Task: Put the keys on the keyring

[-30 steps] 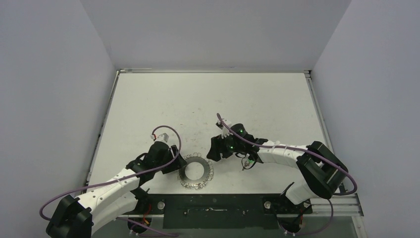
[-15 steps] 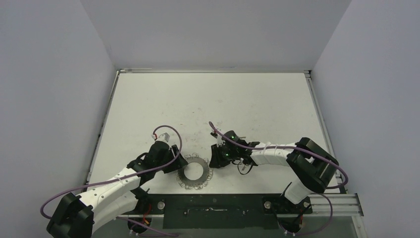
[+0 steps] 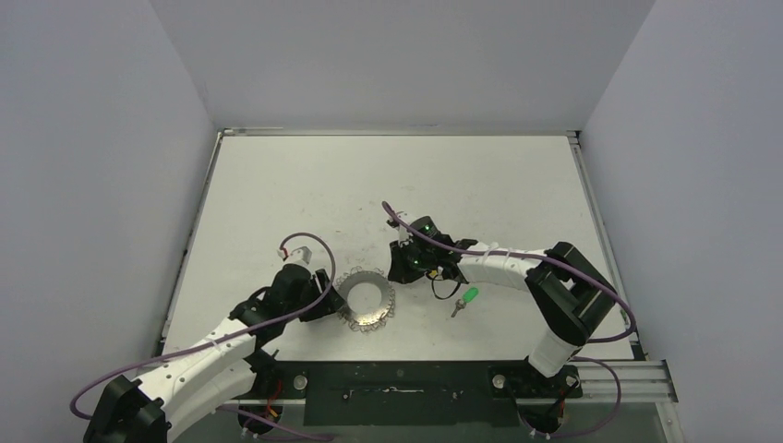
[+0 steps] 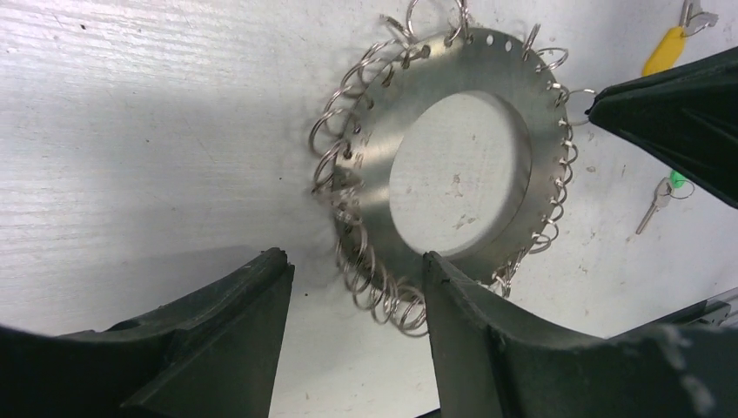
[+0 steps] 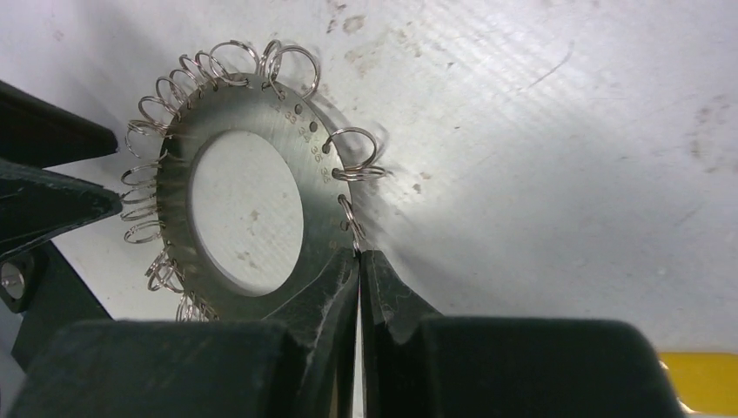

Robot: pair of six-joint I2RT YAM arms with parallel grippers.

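The keyring is a flat silver disc rimmed with wire loops, lying on the white table. My right gripper is shut, pinching one wire loop at the keyring rim. My left gripper is open at the opposite rim of the keyring, with several loops between its fingers. The green-headed key lies loose on the table right of the ring, also in the left wrist view. The yellow-headed key lies beyond the right gripper; the right arm hides it from above.
The black strip with both arm bases runs along the table's near edge. Grey walls close in the left, back and right sides. Purple cables loop over both arms.
The right gripper shut on a loop and drew back from the near edge, dragging the keyring with it. The green key, under the arm before, now lies uncovered. The left gripper followed slightly.
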